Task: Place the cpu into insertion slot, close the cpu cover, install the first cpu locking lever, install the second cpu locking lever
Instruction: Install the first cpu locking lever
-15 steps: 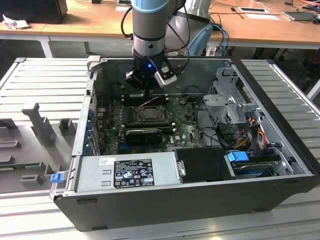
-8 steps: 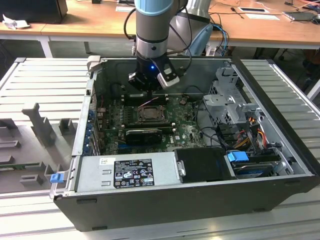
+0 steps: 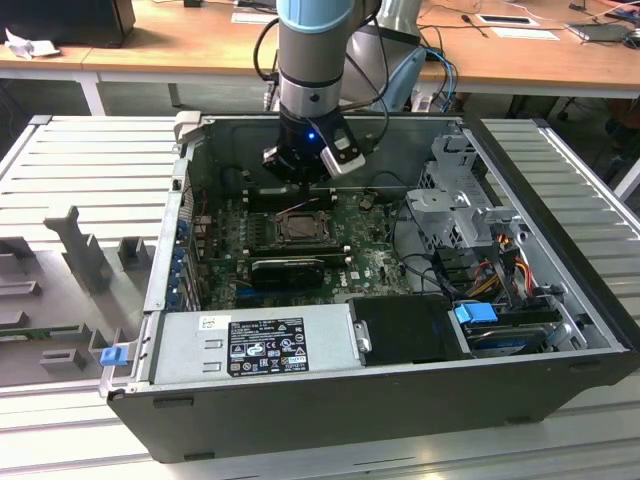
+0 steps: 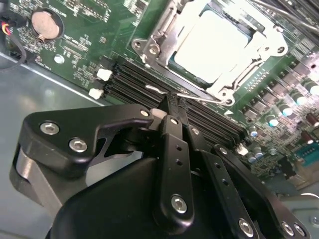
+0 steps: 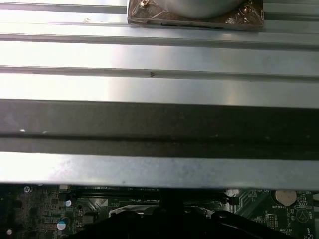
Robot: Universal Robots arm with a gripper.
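Gripper: in the exterior view the gripper (image 3: 303,168) hangs low inside the open case (image 3: 330,410), just behind the slot (image 3: 298,226).
Jaws: in the second wrist view they look drawn together, tips meeting at the lever (image 4: 199,97). I cannot tell whether they pinch the wire or only press on it.
Cpu: the cpu (image 4: 214,42) lies flat in the slot, metal face up and glaring under the light.
Cover: the cover (image 4: 158,35) appears folded down around the cpu, its frame lying on the chip's rim.
Lever: a thin bent wire along the socket edge next to the memory slots (image 4: 129,79). Its hooked end is just beside the fingertips. I cannot make out whether it is latched.
Stage, judged: chip placed, cover down, work now at a locking lever.
Handling, cpu: light, stiff and flat. It likely takes no sideways shove, as the fine contacts underneath bend easily, so it is best left alone now.
Handling, cover: thin sheet, hinged and slightly springy. Push on the frame, not through the cut-out.
Handling, lever: spring wire, smooth and round, probably slippery between hard tips. It will push back as it loads.
Where to hold: at the hooked end, tips square across the wire.
Nearby: the board (image 4: 84,45) carries small parts close to the lever's path.
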